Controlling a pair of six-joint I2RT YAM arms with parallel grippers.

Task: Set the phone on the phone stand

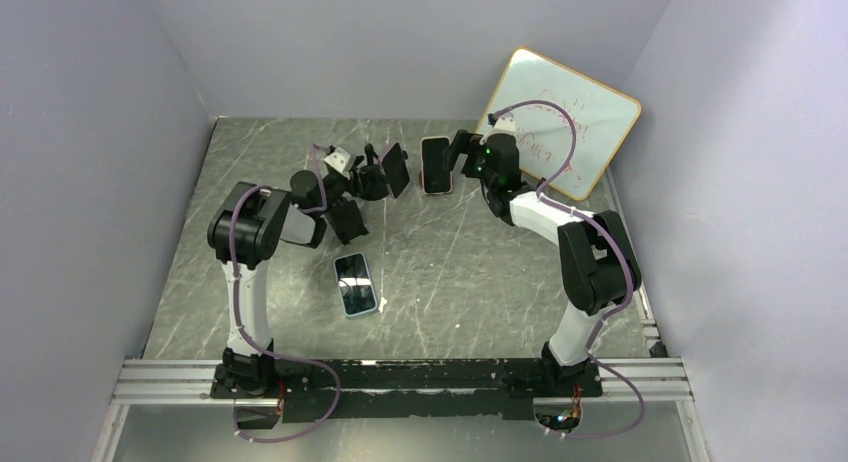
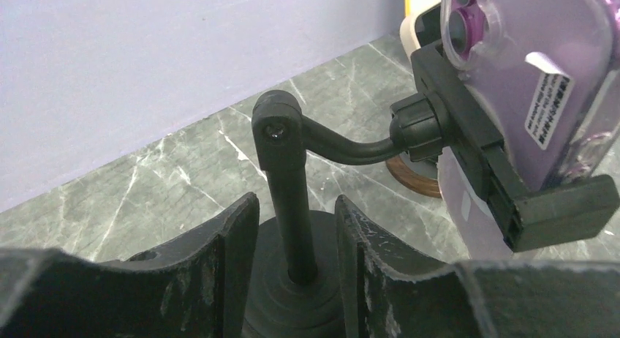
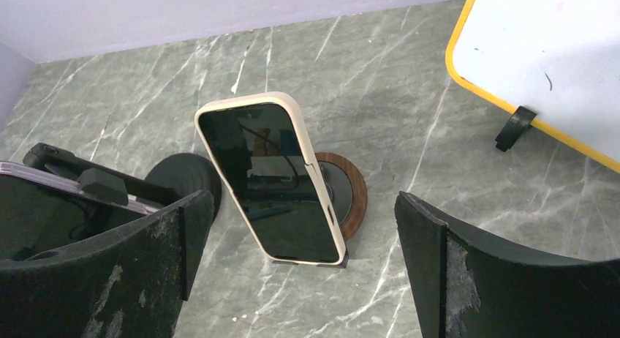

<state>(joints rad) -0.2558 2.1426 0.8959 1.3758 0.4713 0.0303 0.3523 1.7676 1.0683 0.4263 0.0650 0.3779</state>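
A phone in a light blue case (image 1: pixel 356 284) lies flat, screen up, on the table between the arms. A black phone stand (image 2: pixel 289 199) has a bent arm whose clamp (image 2: pixel 504 184) holds a purple-cased phone (image 2: pixel 526 67). My left gripper (image 2: pixel 296 228) straddles this stand's upright post just above its round base, open, with a gap on each side. A cream-cased phone (image 3: pixel 267 177) leans on a second stand with a wooden ring base (image 3: pixel 349 192). My right gripper (image 3: pixel 303 206) hangs wide open just short of it, holding nothing.
A yellow-framed whiteboard (image 1: pixel 560 117) leans against the back right wall, close behind the right arm. The purple phone's stand (image 1: pixel 375 182) and the cream phone (image 1: pixel 436 165) stand close together at the back. The grey walls enclose the table on three sides.
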